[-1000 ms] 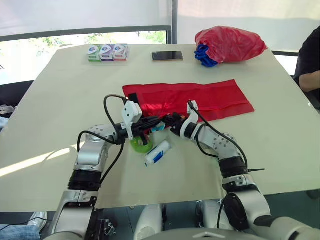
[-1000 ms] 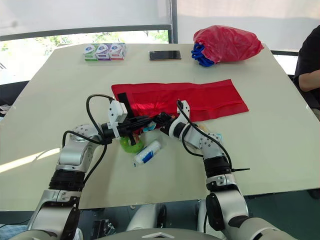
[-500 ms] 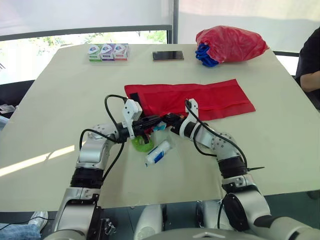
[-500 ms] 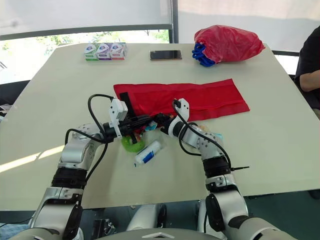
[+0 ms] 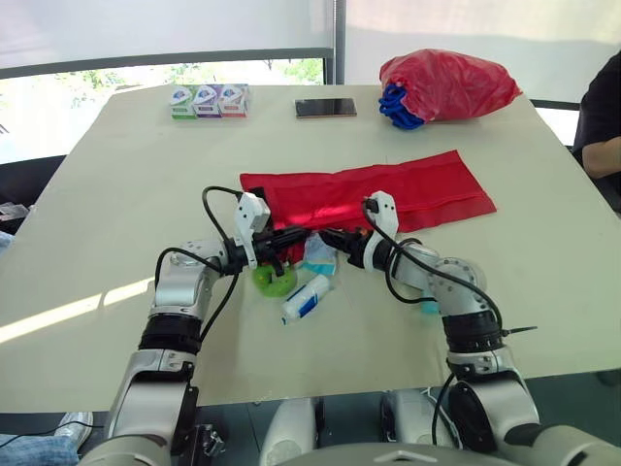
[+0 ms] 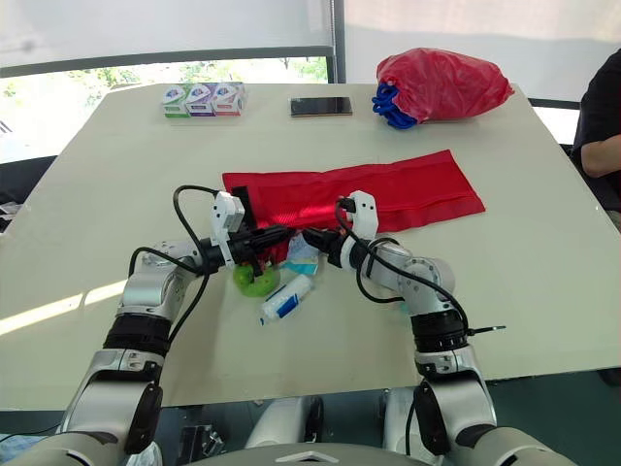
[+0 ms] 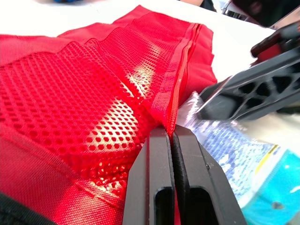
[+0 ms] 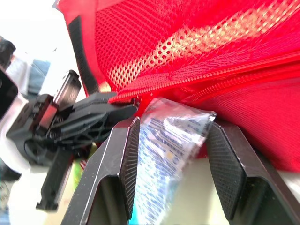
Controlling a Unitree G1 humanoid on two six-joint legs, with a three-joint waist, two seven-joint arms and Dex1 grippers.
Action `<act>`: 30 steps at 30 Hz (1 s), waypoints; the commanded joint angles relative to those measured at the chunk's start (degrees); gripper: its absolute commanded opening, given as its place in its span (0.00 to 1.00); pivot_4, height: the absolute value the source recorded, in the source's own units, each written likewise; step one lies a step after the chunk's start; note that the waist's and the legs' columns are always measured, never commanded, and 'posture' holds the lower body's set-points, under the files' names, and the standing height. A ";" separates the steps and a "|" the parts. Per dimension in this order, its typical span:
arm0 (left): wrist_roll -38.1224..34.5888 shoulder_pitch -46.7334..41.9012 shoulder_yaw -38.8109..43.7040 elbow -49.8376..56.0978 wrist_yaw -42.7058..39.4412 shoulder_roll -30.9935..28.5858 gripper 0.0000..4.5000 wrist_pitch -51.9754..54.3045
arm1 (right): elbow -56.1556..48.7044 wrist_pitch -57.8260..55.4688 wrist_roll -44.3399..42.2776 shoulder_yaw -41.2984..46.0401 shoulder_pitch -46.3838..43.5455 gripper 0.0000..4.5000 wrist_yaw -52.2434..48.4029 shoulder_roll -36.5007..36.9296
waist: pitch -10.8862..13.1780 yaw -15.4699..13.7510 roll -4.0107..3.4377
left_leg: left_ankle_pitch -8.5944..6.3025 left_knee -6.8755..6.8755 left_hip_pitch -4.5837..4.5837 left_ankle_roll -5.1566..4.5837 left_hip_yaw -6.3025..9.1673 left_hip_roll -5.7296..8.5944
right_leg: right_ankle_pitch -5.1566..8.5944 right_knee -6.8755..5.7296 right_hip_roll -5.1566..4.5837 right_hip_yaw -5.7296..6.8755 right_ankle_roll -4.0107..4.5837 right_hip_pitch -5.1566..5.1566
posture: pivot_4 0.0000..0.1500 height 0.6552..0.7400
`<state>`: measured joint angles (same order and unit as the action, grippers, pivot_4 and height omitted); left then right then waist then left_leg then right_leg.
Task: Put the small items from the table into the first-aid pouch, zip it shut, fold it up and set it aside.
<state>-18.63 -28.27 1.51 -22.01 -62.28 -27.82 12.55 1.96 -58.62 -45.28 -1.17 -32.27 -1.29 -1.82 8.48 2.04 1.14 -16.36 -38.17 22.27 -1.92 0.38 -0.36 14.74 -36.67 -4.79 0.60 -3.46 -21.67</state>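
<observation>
The red first-aid pouch [image 5: 388, 189] lies spread out flat in the middle of the frame, on the pale surface [image 5: 116, 194]. Its left end is lifted a little. There the left hand [image 7: 171, 133] has its two fingers pressed together on the zip edge, where the mesh meets the zipper tape.

The right hand [image 8: 176, 123] is part open, with a thin clear and blue packet [image 8: 164, 154] loose between its fingers. The packet's upper end is at the open zip, just under the lifted edge.

The pouch looks like light, limp cloth and mesh. I judge that it sags wherever it is not held, so the zipper tape is the best place to take it, because it is the stiffest part. A hold on the mesh alone will probably stretch it and close the mouth.

The packet seems to be a crinkly film, very light and rather slippery. It may bend instead of sliding in, so a hold on its flat sides near the rear end is safer.

A green round item [image 5: 275, 282] and a white and blue tube [image 5: 309, 296] lie below the pouch, in the lower centre. The tube looks firmer and may roll.
</observation>
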 commanded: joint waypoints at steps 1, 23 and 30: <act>0.21 -0.67 -0.08 -0.22 -0.87 -0.41 0.00 -1.22 | -4.22 -3.40 -0.34 0.13 1.02 0.49 -1.40 1.14 | 0.00 -0.02 0.00 | 0.00 0.00 0.02 0.00 0.01 0.00 | 0.00 0.00 0.00 0.00 0.00 0.00 | 1.00 1.00; 0.27 0.71 -0.38 1.08 -0.56 0.23 0.00 -1.70 | -1.29 -10.42 -0.23 3.02 0.61 0.49 -5.42 -5.26 | 0.00 -0.02 0.01 | 0.00 0.00 0.05 0.00 0.02 -0.01 | 0.00 0.00 -0.01 0.01 0.00 -0.03 | 1.00 1.00; 0.37 0.79 -0.34 0.99 -0.82 -0.15 0.00 -1.79 | -0.76 -9.15 0.51 5.05 1.11 0.14 -4.88 -6.80 | 0.00 0.00 0.01 | 0.00 0.00 0.06 0.00 0.02 0.00 | 0.00 0.01 -0.01 0.01 0.00 -0.07 | 1.00 1.00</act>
<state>-18.15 -27.85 1.50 -23.01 -62.36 -27.70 11.44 1.36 -68.59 -44.49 3.01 -30.53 -6.11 -8.07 8.48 2.04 1.15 -16.36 -38.17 22.32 -1.92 0.40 -0.36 14.74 -36.67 -4.80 0.61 -3.46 -21.75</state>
